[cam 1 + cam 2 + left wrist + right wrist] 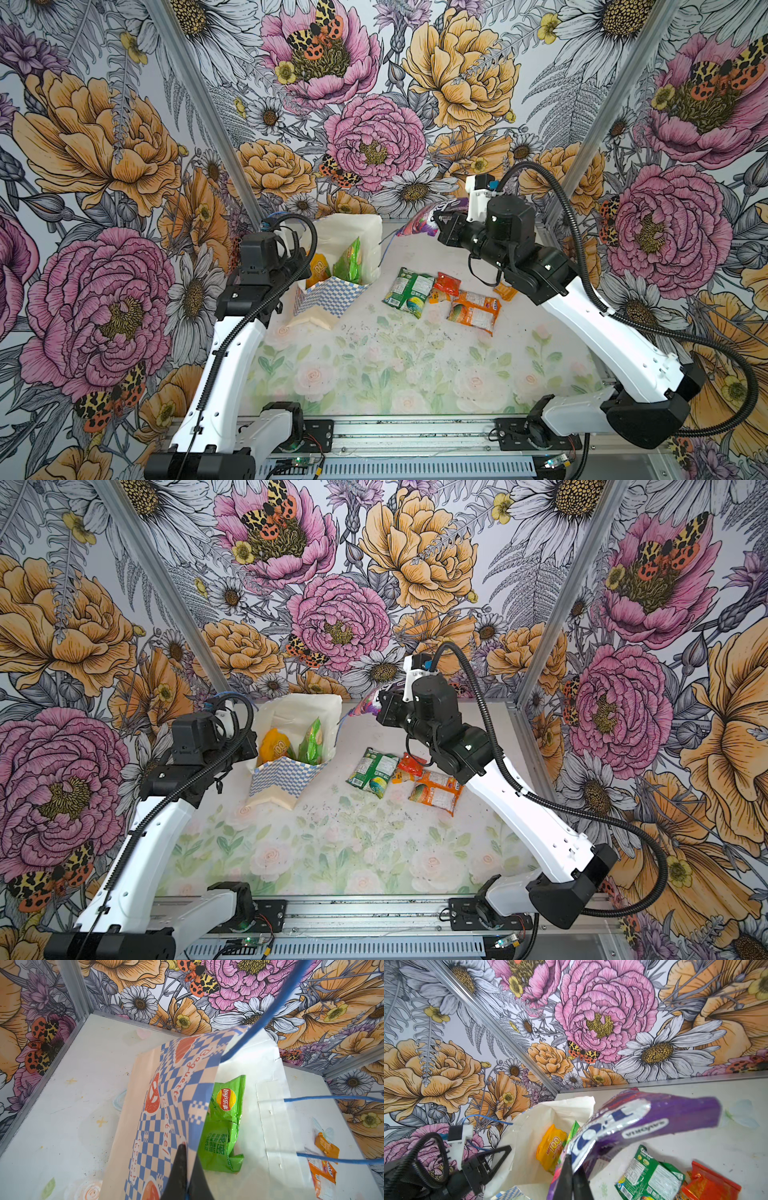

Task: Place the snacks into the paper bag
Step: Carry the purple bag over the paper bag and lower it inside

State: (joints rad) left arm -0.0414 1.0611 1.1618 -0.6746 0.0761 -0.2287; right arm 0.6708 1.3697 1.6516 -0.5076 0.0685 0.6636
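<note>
The left arm (pixel 232 353) comes up from its base at about seven o'clock on the table (pixel 415 365). It leans toward the back and bends at the elbow. Its wrist turns in toward the paper bag (pixel 353 232). The left gripper (pixel 186 1151) is pinched tight on the top edge of the bag's blue-and-white checkered wall.

The bag stands open at about eleven o'clock from the middle of the table. Inside it, a yellow-orange packet (pixel 320 268) and a green chip packet (pixel 350 262) stand on end, side by side.

The right arm (pixel 602 332) starts at about five o'clock. It climbs up and back in a long slant and bends. Then it reaches toward the back of the table at about twelve o'clock. Its wrist is lifted well above the table. The right gripper (pixel 572 1165) is clenched on one end of a purple packet (pixel 654 1118). The packet is up in the air, just beside the bag's rim, at about two o'clock from the bag's mouth.

More snacks lie flat on the table at about one o'clock from the middle, near the front part of the right arm. There is a green-white pack (pixel 409 291). A red sachet (pixel 448 283) lies just beside it, and an orange-white pack (pixel 476 311) lies a little nearer the front. A small orange sachet (pixel 506 291) peeks out from behind the arm.
</note>
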